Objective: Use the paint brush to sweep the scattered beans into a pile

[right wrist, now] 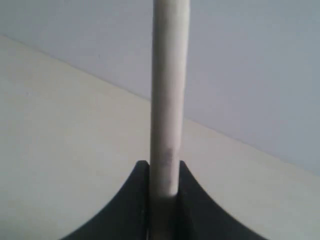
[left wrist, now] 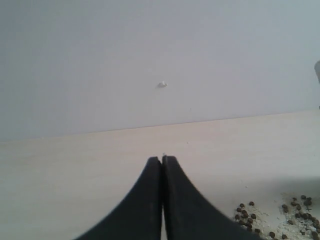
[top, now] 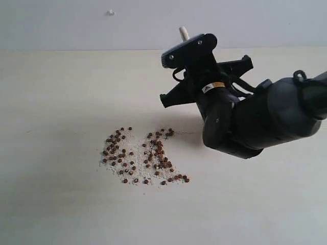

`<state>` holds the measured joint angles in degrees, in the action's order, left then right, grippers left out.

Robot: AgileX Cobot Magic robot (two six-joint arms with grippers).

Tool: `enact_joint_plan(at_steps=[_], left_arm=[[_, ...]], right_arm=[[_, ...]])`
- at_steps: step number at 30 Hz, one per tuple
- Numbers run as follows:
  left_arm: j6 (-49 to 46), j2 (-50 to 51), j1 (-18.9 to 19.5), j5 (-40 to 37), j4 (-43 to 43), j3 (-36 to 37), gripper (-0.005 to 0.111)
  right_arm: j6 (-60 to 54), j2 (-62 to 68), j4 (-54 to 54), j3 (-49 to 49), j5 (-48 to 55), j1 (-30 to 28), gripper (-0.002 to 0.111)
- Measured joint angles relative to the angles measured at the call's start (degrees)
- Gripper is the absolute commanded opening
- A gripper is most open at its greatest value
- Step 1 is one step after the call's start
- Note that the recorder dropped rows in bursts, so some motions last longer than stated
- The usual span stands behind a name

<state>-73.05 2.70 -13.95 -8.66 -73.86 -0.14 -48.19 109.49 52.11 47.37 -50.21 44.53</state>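
The right arm is seen reaching in from the right of the exterior view, its bulky black wrist bent over the pale matte surface [top: 61, 102] just beside the beans [top: 143, 155]. The right claw [right wrist: 164, 172] is closed narrowly on the smooth, pale wooden handle of the paint brush [right wrist: 170, 90]; the bristles are hidden. The left claw [left wrist: 162, 159] is pressed fully together, empty. The tiny round reddish-brown beans are scattered loosely among whitish crumbs.

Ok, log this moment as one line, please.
right gripper: shut on paint brush handle | left gripper: shut, empty | beans: loose patch on table | bristles: not in view
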Motion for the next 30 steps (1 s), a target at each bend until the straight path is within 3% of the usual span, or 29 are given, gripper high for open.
enact_joint_plan(at_steps=[7, 18, 30], left_arm=[[0.0, 0.0, 0.0, 0.0, 0.0, 0.0, 0.0], [0.0, 0.0, 0.0, 0.0, 0.0, 0.0, 0.0], [0.0, 0.0, 0.0, 0.0, 0.0, 0.0, 0.0]], right_arm=[[7.6, 3.9, -6.1, 0.0, 1.5, 0.0, 0.0], [26.9, 4.1, -25.8, 0.2, 3.7, 0.0, 0.0], [31.4, -1.2, -34.2, 0.2, 5.3, 0.0, 0.0]])
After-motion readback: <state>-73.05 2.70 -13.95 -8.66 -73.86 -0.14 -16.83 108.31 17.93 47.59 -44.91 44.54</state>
